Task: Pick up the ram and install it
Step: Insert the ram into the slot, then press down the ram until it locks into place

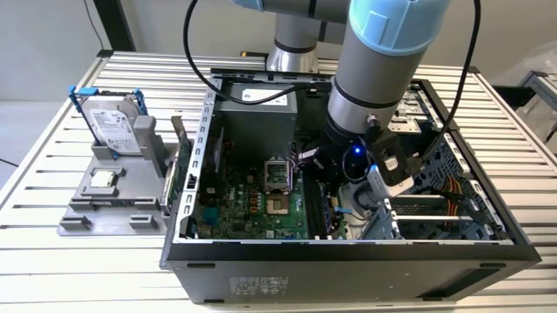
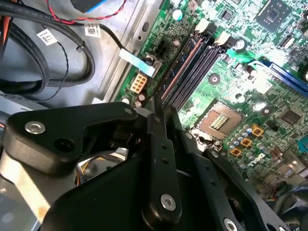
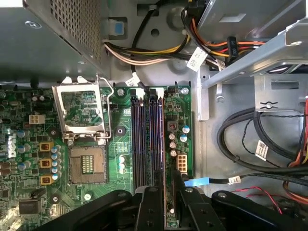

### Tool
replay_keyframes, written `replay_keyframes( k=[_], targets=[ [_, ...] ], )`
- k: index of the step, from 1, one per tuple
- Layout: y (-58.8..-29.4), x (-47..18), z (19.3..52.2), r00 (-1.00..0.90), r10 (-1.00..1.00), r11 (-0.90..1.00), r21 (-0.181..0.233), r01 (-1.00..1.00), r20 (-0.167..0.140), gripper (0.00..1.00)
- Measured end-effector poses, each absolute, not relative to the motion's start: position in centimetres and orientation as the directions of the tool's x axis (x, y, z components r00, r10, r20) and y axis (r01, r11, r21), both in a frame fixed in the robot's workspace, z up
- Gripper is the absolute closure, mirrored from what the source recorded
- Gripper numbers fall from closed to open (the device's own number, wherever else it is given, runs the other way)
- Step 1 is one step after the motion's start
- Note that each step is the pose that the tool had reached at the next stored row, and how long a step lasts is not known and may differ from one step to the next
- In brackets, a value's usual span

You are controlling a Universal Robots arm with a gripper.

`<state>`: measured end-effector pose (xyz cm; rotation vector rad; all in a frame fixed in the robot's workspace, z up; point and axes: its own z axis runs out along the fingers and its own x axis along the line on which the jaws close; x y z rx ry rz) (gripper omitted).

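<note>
Now, jaws: open gripper [image 3: 164, 202] straddles the ram [image 3: 164, 159] edgewise (lower centre).
Slots: memory slots [image 3: 147, 139] directly beneath.
Risk: slight misalignment could jam the ram against a latch.

A table [image 1: 52, 150] of pale metal slats, ribbed along its length, carries everything in the exterior view. An open black computer case [image 1: 348, 261] lies on its side on the table, filling the middle and the exterior view's right, its open face turned up. Just beside it, toward the exterior view's left, a grey plastic stand [image 1: 109, 205] rests flat on the slats. A silver hard drive [image 1: 113, 127] in a blue frame stands upright in the stand's back part. The robot arm's base [image 1: 296, 55] stands at the table's far edge, behind the case.
</note>
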<state>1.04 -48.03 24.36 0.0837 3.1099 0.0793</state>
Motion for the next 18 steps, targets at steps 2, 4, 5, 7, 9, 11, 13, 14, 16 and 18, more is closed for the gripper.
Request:
replay_keyframes(
  k=[2,4,5,7,9,11,13,14,16,18],
  targets=[
    [-48.02,1.05,24.36,-0.998,0.054,0.997,0.052,0.053,-0.028,0.0],
    [-48.02,1.05,24.37,-0.998,0.054,0.997,0.052,0.053,-0.028,0.0],
    [-48.03,1.05,24.37,-0.998,0.054,0.997,0.052,0.053,-0.028,0.0],
    [-48.02,1.05,24.37,-0.998,0.054,0.997,0.052,0.053,-0.028,1.0],
    [-48.03,1.05,24.38,-0.998,0.054,0.997,0.052,0.053,-0.028,1.0],
    [-48.03,1.05,24.38,-0.998,0.054,0.997,0.052,0.053,-0.028,1.0],
    [-48.03,1.05,24.41,-0.998,0.054,0.997,0.052,0.053,-0.028,1.0],
    [-48.03,1.04,24.42,-0.998,0.054,0.997,0.052,0.053,-0.028,1.0],
    [-48.03,1.04,24.42,-0.998,0.054,0.997,0.052,0.053,-0.028,1.0],
    [-48.02,1.05,24.42,-0.998,0.054,0.997,0.052,0.053,-0.028,1.0]
  ],
)
